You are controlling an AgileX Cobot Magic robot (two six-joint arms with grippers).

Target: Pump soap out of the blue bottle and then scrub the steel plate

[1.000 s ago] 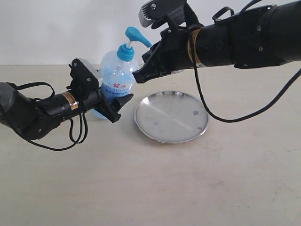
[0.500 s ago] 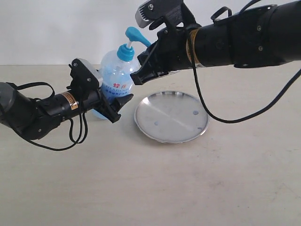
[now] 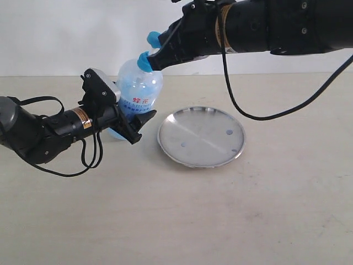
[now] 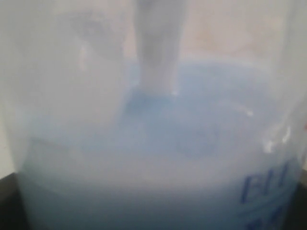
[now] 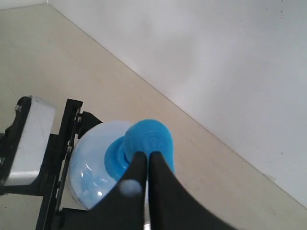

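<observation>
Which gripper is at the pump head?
The right gripper, shut, tips at the pump head; the left gripper grips the bottle body.

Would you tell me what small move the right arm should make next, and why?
Probably keep rising: the closed right pincer is beside the pump head, its tips not yet above it, while the left pincer grips the bottle.

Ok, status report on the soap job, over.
Left gripper clamped round blue bottle. Right gripper shut, beside pump head. Steel plate beside bottle, nothing blocking.
</observation>
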